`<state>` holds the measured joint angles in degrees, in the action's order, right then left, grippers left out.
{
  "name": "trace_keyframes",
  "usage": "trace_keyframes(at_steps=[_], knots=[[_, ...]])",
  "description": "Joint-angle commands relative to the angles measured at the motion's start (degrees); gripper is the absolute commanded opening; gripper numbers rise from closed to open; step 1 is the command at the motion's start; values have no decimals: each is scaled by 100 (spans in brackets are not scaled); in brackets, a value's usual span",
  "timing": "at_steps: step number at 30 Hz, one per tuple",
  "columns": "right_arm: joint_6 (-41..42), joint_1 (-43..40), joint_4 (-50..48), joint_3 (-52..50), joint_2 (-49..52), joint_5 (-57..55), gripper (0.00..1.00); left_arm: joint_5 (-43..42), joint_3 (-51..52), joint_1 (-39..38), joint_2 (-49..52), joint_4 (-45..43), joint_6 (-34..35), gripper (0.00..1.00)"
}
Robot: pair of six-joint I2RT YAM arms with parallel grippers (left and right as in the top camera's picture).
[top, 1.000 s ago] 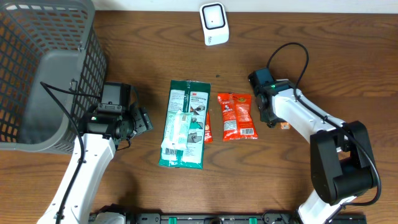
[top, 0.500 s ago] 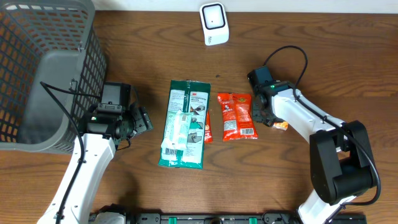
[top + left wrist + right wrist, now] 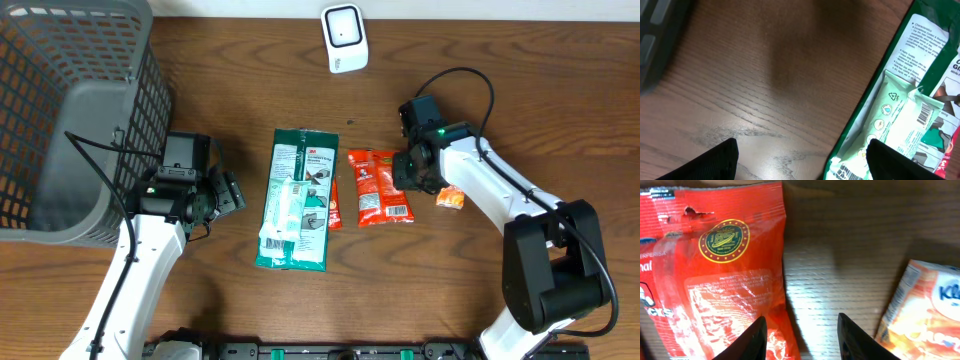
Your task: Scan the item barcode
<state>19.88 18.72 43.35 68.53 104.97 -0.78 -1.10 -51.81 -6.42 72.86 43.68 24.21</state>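
It looks like a shop checkout rebuilt on a test bench. A wooden table point(image 3: 230, 90) carries a grey wire basket point(image 3: 70, 110) at upper left, a white scanner point(image 3: 344, 37) at top centre, and a green packet point(image 3: 297, 200) and red snack bag point(image 3: 380, 186) in the middle. A robot arm point(image 3: 135, 265) stands at lower left and a second robot arm point(image 3: 495, 185) at right.

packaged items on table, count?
5: green pack, pale pack lying on it, thin red packet at its right edge, red snack bag, small orange pack right of that. More may hide underneath.
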Motion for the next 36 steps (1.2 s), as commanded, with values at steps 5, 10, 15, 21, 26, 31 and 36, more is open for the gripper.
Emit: trace_keyframes(at_steps=[5, 10, 15, 21, 26, 31, 36], knots=[[-59, 369, -208, -39, -76, 240, 40, 92, -55, 24, 11, 17, 13, 82], [94, 575, -216, -42, -76, 240, 40, 92, -55, 24, 11, 17, 13, 83], [90, 651, -254, -42, -76, 400, 40, 90, -55, 24, 11, 17, 13, 83], [85, 651, -452, -42, -76, 1537, 41, 90, -55, 24, 11, 17, 13, 83], [-122, 564, -505, -26, -129, 1606, 39, 90, -55, 24, 11, 17, 13, 83], [-157, 260, -472, -26, -321, 1606, 38, 92, -55, 24, 11, 17, 13, 83], [-177, -208, -293, -66, -334, 1322, 27, 90, -55, 24, 11, 17, 13, 83]])
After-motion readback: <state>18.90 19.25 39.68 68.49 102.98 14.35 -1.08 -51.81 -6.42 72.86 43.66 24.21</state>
